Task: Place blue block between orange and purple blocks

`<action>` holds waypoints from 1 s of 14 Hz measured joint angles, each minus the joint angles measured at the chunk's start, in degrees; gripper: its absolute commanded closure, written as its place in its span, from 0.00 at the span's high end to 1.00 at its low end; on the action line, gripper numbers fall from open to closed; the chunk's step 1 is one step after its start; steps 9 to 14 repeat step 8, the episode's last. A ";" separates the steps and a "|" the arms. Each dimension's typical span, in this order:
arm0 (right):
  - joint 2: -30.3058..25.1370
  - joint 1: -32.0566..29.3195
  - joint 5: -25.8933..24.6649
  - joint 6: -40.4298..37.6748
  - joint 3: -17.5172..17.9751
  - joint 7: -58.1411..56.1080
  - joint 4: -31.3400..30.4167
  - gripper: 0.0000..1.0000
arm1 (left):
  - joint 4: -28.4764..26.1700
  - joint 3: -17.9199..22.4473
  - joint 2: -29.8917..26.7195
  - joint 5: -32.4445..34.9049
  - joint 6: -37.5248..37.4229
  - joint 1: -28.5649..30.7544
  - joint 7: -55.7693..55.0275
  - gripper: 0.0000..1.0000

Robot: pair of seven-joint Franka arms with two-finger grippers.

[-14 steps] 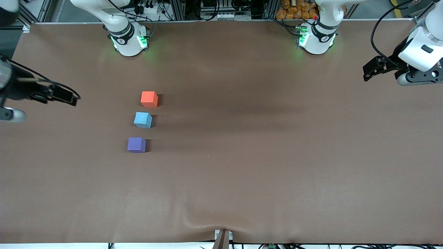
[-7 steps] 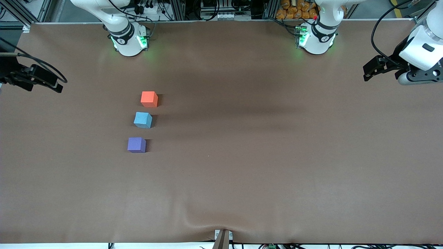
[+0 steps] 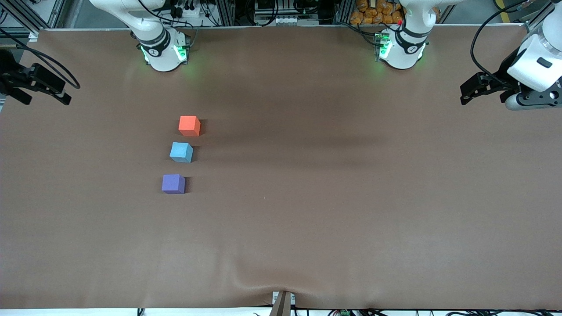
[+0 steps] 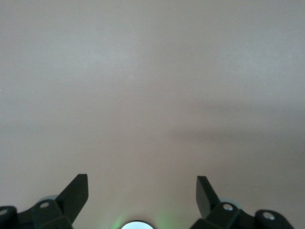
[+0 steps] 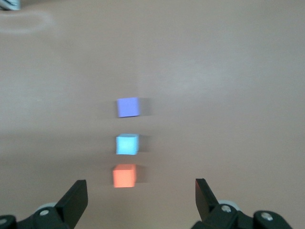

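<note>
Now the three blocks sit in a short row on the brown table [image 3: 333,210], toward the right arm's end. The orange block [image 3: 189,125] is the one farthest from the front camera. The blue block [image 3: 181,152] sits between the other two, near each but touching neither. The purple block [image 3: 173,183] is the one nearest to the front camera. None of the three has moved since a second ago.

What has changed is the right arm. A second ago its right tool [image 3: 37,87] hung lower in the front view and closer to the blocks. It has since pulled away toward the table's edge at the right arm's end. It is now over that edge, well apart from the blocks. Its two fingers stand wide apart and hold nothing. The right wrist view shows the same thing, with all three blocks lined up out past the open fingers [image 5: 74,199].

The left tool [image 3: 472,90] waits over the table's edge at the left arm's end, well apart from the blocks. It has hardly moved in the last second. Its fingers [image 4: 75,195] are wide apart too and hold nothing. Only bare table shows in the left wrist view.
</note>
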 measured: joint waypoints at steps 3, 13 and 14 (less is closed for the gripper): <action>0.04 0.47 -1.56 -2.46 0.53 -0.02 0.00 1.00 | 0.41 0.01 0.00 -0.29 0.00 0.00 0.00 1.00; 0.07 0.38 -1.57 -3.02 0.47 -0.97 0.00 1.00 | 2.55 0.02 0.03 -0.30 -0.13 0.00 0.00 1.00; 0.07 0.38 -1.57 -3.02 0.47 -0.97 0.00 1.00 | 2.55 0.02 0.03 -0.30 -0.13 0.00 0.00 1.00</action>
